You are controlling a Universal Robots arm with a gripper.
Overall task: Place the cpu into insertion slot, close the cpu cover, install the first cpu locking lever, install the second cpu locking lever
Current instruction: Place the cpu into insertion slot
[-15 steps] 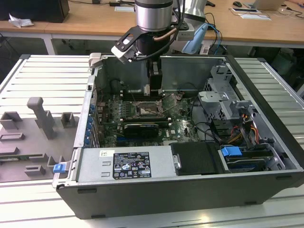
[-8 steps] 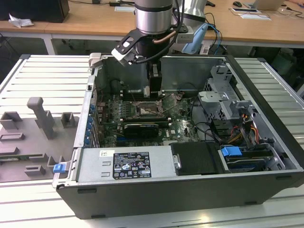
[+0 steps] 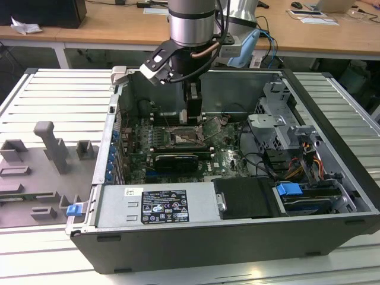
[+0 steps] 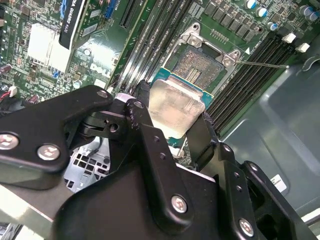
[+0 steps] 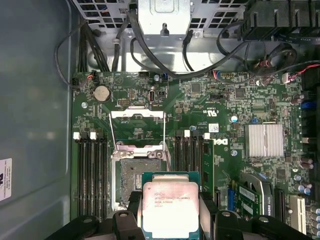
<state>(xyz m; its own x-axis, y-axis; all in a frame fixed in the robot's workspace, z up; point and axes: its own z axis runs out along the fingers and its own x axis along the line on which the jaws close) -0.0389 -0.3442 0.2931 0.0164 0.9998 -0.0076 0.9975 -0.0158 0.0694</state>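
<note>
My gripper point(image 5: 170, 216) is shut on the cpu point(image 5: 170, 207), a silvery-tan square on a green board, with a black finger on each of two opposite edges. The chip hangs just above and partly beside the insertion slot point(image 5: 129, 182), whose grey centre lies bare. The cpu cover point(image 5: 137, 114) stands open to the right of the slot in the exterior view, with thin wire levers along its sides. In the second wrist view the cpu point(image 4: 172, 107) sits between the fingers point(image 4: 145, 132), short of the insertion slot point(image 4: 200, 67). In the exterior view the gripper point(image 3: 193, 110) reaches down into the case over the insertion slot point(image 3: 185, 139).
Black memory slots point(image 5: 90, 175) flank the socket on both sides. A finned heat sink point(image 5: 263, 140) and cables point(image 5: 150, 55) lie nearby. The grey power supply box point(image 3: 154, 205) lines the case front, a drive cage point(image 3: 279, 124) stands on the exterior view's right, and grey fixtures point(image 3: 53, 148) on its left.
</note>
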